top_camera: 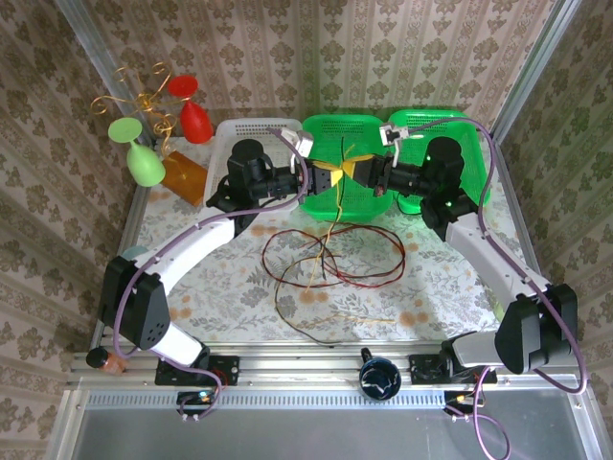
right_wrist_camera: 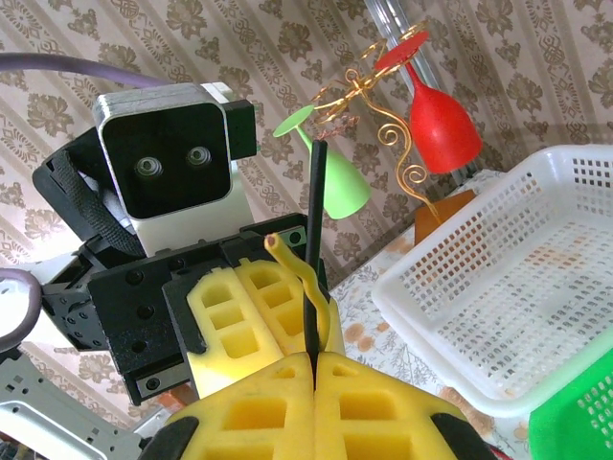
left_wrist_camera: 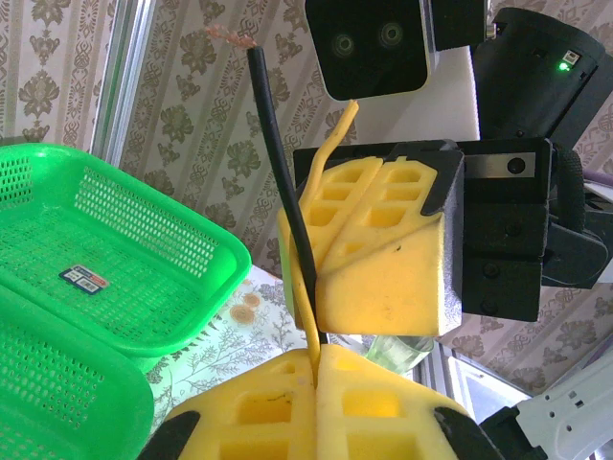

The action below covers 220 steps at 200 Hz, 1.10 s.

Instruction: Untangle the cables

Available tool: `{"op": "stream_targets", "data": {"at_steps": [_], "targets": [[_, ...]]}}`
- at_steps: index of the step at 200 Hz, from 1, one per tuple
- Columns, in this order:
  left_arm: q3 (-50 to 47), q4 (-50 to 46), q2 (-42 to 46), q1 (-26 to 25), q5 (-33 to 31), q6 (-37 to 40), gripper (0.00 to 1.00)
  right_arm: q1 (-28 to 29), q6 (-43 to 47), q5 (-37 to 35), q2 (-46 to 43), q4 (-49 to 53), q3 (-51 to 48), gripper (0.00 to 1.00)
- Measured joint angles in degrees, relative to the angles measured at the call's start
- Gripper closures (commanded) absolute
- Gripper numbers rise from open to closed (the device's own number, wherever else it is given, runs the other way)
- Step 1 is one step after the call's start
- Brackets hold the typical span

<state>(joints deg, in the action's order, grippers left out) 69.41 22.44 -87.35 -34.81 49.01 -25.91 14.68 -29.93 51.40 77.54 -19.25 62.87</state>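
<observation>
Damask wallpaper closes in three sides of the cell, and the table (top_camera: 220, 287) wears a floral cloth. My reference is the middle green basket (top_camera: 321, 139) at the back. Both arms have their tools raised over its near edge, nose to nose, with the foam pads close to touching.

The left gripper (left_wrist_camera: 316, 356) is clamped tight, and from its own camera the yellow wire (left_wrist_camera: 330, 144) drops straight into the seam between its pads. The right gripper (right_wrist_camera: 314, 362) is likewise closed hard, with the black wire (right_wrist_camera: 316, 220) standing up out of its seam and a short free end above. The rest of the cables (top_camera: 326, 251) lie in front of the basket on the cloth. Red loops spread in wide ovals there, with strands rising from them to the two tools.

My worries from here:
- The tools are so close that a small misjudged wrist turn could knock the pads together.
- If I draw the arms apart while the loops below cross each other, I may tighten a knot rather than free it.
- Each hold is near a wire's end, so a firm tug could slide it out of the foam.
- The rising strands pass the basket's front rim and could catch its mesh and drag it.
</observation>
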Motion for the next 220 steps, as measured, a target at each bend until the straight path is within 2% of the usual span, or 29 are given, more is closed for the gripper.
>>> {"op": "stream_targets", "data": {"at_steps": [71,104,169,220], "targets": [[-0.02,-0.09,1.4,1.11,-0.31,0.02,1.0,0.02,3.19,-3.23,-2.73,1.84,-0.35,1.0],[-1.25,0.37,3.15,2.01,-2.51,0.24,1.0,-0.52,4.5,-6.95,-5.14,3.43,-2.19,1.0],[-8.7,0.85,11.32,3.41,-17.68,8.02,1.0,-0.59,7.5,-31.91,-15.5,13.86,-6.71,1.0],[-9.16,-2.84,14.69,3.34,-23.5,13.64,1.0,-0.81,10.67,-45.77,-20.72,15.89,-8.2,1.0]]}}
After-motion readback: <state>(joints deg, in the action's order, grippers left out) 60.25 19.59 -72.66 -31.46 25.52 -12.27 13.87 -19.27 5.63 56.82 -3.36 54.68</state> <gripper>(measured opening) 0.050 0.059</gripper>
